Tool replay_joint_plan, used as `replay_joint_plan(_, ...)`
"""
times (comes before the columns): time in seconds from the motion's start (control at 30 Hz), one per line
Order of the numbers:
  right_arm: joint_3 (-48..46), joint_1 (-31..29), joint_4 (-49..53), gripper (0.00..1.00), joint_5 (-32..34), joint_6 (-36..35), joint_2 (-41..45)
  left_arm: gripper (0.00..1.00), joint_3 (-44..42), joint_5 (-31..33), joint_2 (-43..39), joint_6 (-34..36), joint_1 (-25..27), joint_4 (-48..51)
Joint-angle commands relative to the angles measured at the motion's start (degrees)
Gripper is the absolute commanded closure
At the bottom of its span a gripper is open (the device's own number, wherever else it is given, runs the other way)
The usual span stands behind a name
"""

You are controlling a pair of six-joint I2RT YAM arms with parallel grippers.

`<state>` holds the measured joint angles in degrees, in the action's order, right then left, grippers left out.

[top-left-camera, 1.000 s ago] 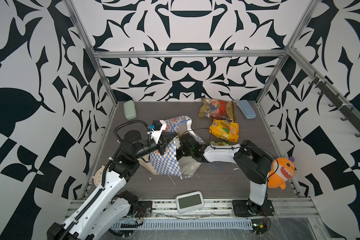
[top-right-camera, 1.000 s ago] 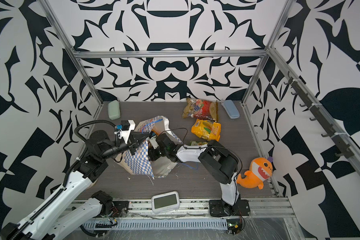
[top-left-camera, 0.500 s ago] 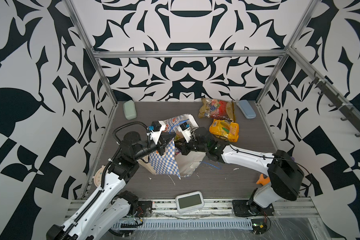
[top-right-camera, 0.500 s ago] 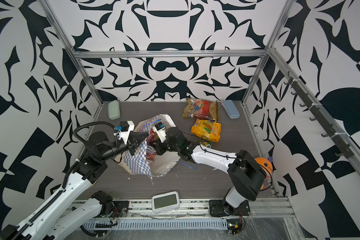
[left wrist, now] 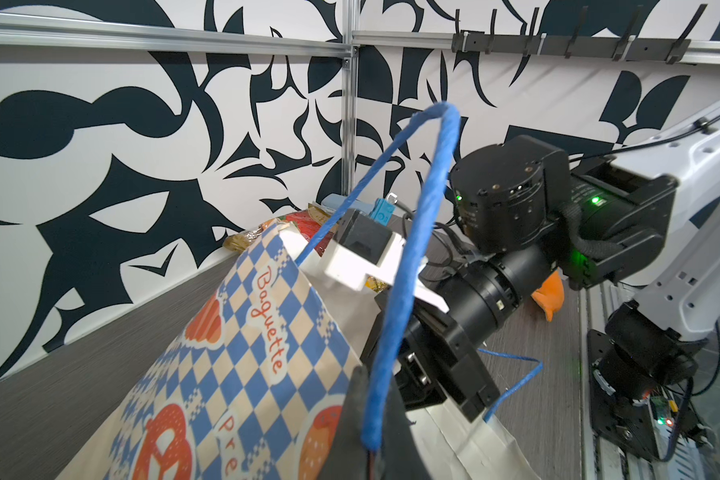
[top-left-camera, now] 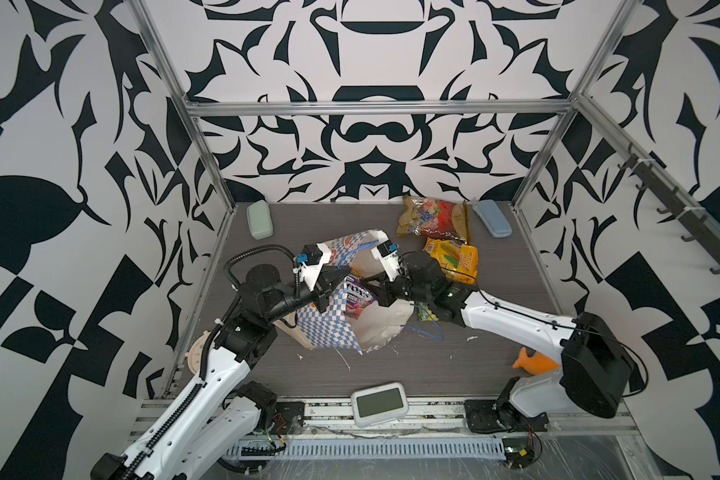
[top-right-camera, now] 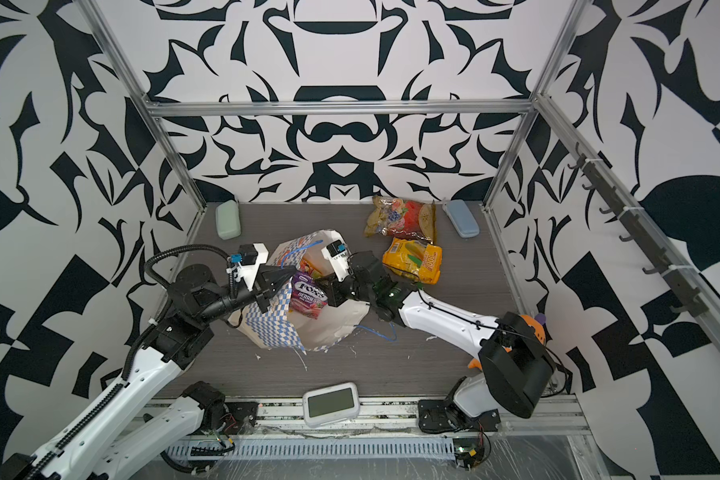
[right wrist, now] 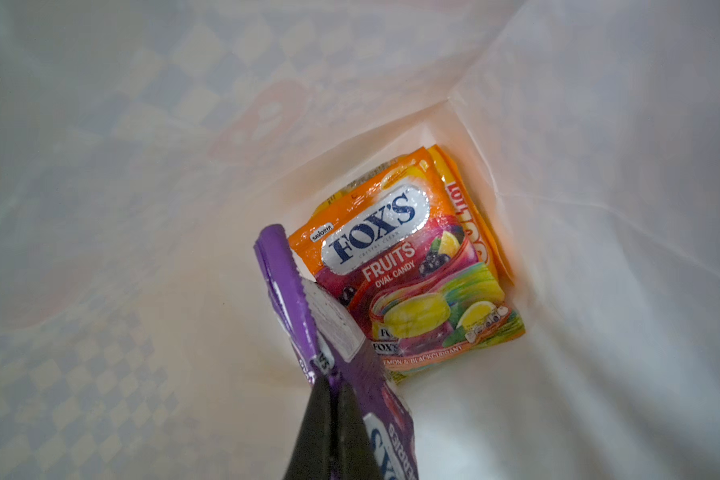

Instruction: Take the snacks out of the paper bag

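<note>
Right tool (right wrist: pixel 329 390) raised purple FOX'S BERRIES packet (top-right-camera: pixel 307 293).

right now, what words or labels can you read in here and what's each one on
"Baguette": paper bag, checkered side.
"Pre", cut off: same side, lower down.
"FOX'S FRUITS OVAL CANDY": orange-pink packet inside the bag.
"FOX'S BERRIES": purple packet at the bag's mouth.
Yellow-orange packet behind the orange-pink one: red letters, mostly hidden.
Yellow packet outside the bag: letters too blurred.
Red-gold packet: nothing legible.
</note>
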<state>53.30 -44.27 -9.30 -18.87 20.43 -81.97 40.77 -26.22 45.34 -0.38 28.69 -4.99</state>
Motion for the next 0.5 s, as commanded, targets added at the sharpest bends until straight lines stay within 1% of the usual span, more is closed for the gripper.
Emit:
replay_joint_plan(0.0, 2.0, 1.1, 0.7, 1.00, -0.3, -1.1, 3.5, 1.00, 0.4, 1.2, 0.2, 0.5, 0.3, -1.4)
replay_joint_plan(0.33, 7.1, 1.4, 7.1, 1.00, 0.3, -2.3, 5.9, 1.00, 0.5, 4.3, 1.4, 0.7, 0.3, -3.1)
replay_joint_plan(0.47, 7.6, 1.4, 9.0, 1.00, 0.4, -3.2, 4.4, 1.00, 0.3, 4.4, 1.3, 0.8, 0.3, -3.2)
